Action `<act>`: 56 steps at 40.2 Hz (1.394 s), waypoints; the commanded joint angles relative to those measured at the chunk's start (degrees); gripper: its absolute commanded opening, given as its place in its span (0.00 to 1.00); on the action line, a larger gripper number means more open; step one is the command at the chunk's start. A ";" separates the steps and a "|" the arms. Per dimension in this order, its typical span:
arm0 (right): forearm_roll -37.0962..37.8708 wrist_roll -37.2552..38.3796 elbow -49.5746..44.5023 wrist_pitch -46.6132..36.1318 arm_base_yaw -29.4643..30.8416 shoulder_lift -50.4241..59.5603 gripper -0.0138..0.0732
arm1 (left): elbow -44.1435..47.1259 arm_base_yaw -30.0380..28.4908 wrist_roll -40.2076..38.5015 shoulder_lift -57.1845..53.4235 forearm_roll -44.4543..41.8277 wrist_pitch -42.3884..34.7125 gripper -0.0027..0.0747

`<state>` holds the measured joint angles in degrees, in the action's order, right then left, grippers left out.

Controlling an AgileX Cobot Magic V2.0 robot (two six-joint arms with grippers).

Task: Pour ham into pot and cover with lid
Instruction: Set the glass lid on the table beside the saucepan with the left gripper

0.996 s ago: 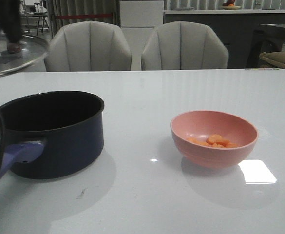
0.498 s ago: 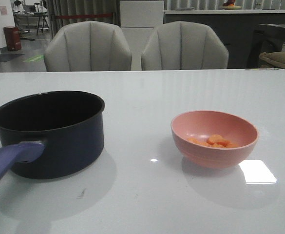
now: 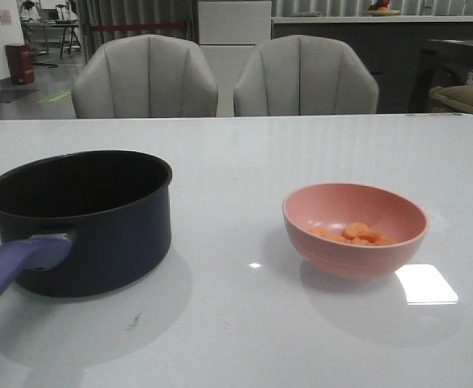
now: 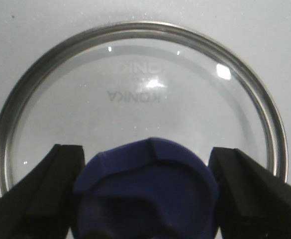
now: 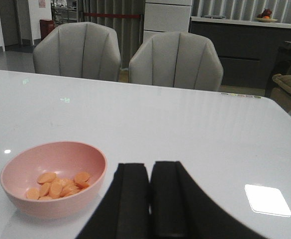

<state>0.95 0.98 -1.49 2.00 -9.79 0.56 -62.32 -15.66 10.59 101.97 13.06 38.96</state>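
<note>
- Front view: white table [image 3: 244, 153] fills the frame, two grey chairs [image 3: 220, 77] behind its far edge, neither of our arms visible here.
- Pot [image 3: 78, 220] sits near the left edge, towards the near-left corner, open and apparently empty inside, purplish handle [image 3: 14, 263] pointing at the near-left corner.
- Pink bowl [image 3: 355, 229] stands right of centre, well apart from the pot, upright.
- Lid [image 4: 135, 99] only shows in the left wrist view: glass dome with metal rim over a plain white surface, blue knob [image 4: 145, 191] facing us. It rests on the table.
- Our left gripper [image 4: 145, 199] has its jaws either side of the knob and is opening, so we read that as letting go of the knob.
- Our right gripper [image 5: 149, 199] has its jaws pressed together on nothing, near the bowl, on the side away from the pot.
- Ham [image 3: 356, 234] lies in the bowl bottom, a few orange round slices, none in the pot.
- Step as we judge it: lid is off and set aside, pour not yet done.
- Next move calls for our right jaws to spread, take the bowl rim, carry it over the pot mouth and tip; lid goes on only after that.
</note>
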 commanded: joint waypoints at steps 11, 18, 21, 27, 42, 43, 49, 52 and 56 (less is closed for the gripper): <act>0.75 -0.02 0.26 -4.40 0.28 1.19 0.32 | -1.46 0.65 -0.30 0.47 1.23 -2.66 0.80; 0.75 -0.02 0.26 -4.40 0.28 1.19 0.32 | -3.15 0.65 -0.30 0.47 1.23 0.56 0.87; 0.75 -0.02 0.26 -4.40 0.28 1.19 0.32 | -4.37 0.65 -0.30 -0.16 1.23 2.30 0.87; 0.75 -0.02 0.26 -4.40 0.28 1.19 0.32 | -4.89 0.65 -0.30 -4.09 1.23 2.94 0.87; 0.75 -0.02 0.26 -4.40 0.28 1.19 0.32 | 3.29 3.19 -0.30 -22.96 1.33 -5.40 0.87; 0.75 -0.02 0.26 -4.40 0.28 1.19 0.32 | 4.28 3.84 -0.30 -24.47 1.33 -6.76 0.87; 0.75 -0.02 0.26 -4.40 0.28 1.19 0.32 | 11.52 9.14 -0.30 -34.48 1.33 -14.68 0.87; 0.75 -0.02 0.26 -4.40 0.28 1.19 0.32 | 14.88 12.03 -0.30 -39.06 1.33 -17.16 0.87; 0.75 -0.02 0.26 -4.40 0.28 1.19 0.32 | 18.62 14.64 -0.30 -44.77 2.17 -19.42 0.87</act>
<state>0.95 0.98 -1.49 2.00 -9.79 0.56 -44.49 -2.90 10.59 61.92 13.66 25.26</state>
